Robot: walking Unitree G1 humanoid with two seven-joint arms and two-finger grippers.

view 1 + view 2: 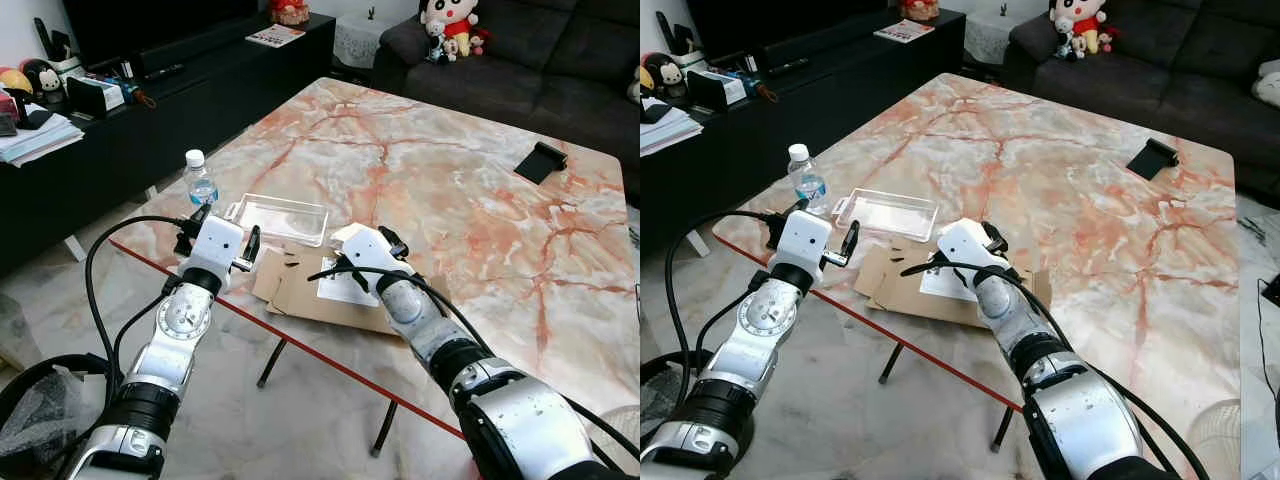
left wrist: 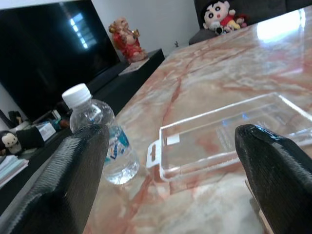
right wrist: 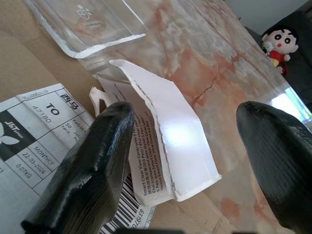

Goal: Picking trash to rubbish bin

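My left gripper (image 2: 170, 161) gapes wide before the plastic tray (image 1: 279, 218) (nothing inside), bottle (image 1: 201, 180) beside it; right gripper (image 3: 190, 141) spread, holding nothing, over torn paper (image 3: 165, 131)

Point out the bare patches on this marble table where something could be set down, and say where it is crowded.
Free: the wide middle of the marble table, between the clear plastic tray and the black object near the sofa corner, plus the near right side. Crowded: the near left edge, where the water bottle, tray, flattened cardboard and torn white paper cluster under the left gripper and right gripper.
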